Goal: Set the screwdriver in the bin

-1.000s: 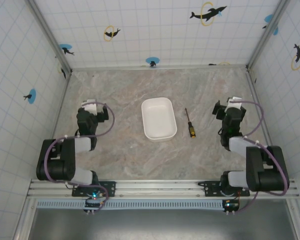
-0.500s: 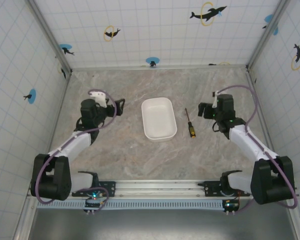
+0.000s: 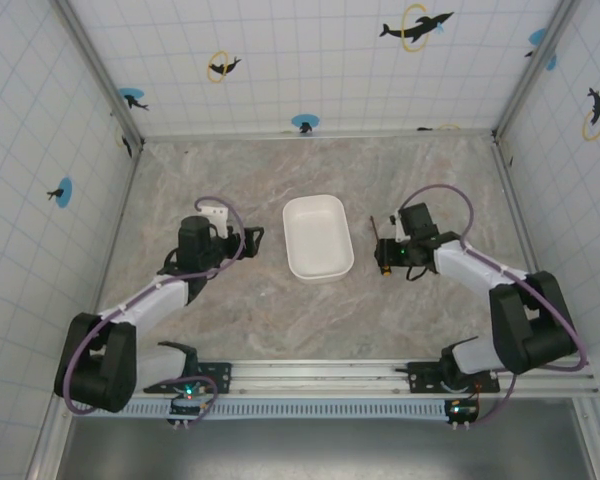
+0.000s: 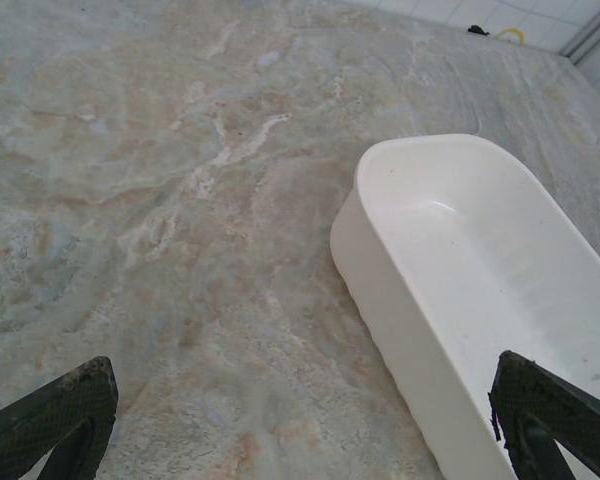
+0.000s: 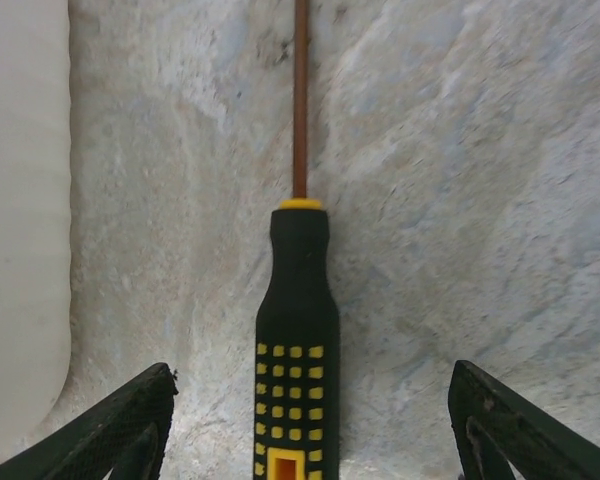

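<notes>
Down low, right tool [image 5: 307, 415] astride screwdriver [image 5: 298, 290]

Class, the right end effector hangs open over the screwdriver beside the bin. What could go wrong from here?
1. The screwdriver is slim, so the open right end effector astride its handle may roll it or grip off-centre.
2. The bin wall sits close beside one finger, which might nudge the bin while closing or lifting.
</notes>
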`<move>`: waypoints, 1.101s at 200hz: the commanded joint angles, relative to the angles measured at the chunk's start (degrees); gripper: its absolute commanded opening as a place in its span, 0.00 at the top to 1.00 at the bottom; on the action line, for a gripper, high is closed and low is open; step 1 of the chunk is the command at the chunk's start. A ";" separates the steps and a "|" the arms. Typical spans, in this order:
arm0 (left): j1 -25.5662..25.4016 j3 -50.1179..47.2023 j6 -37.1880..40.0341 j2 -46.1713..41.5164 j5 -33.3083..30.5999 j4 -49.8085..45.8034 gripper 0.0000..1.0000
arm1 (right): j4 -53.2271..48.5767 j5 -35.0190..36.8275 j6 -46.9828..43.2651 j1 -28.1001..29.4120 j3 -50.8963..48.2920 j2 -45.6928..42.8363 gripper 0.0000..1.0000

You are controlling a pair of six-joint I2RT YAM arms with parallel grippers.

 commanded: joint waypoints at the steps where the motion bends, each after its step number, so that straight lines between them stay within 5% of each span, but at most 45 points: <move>1: -0.49 -0.21 -0.93 -1.49 -0.83 -2.56 0.02 | -1.37 0.89 0.32 1.59 2.71 2.00 0.27; 220: -0.86 -1.32 -1.22 -6.54 -2.69 -6.87 0.02 | -5.69 5.55 -0.39 5.14 9.11 12.07 0.63</move>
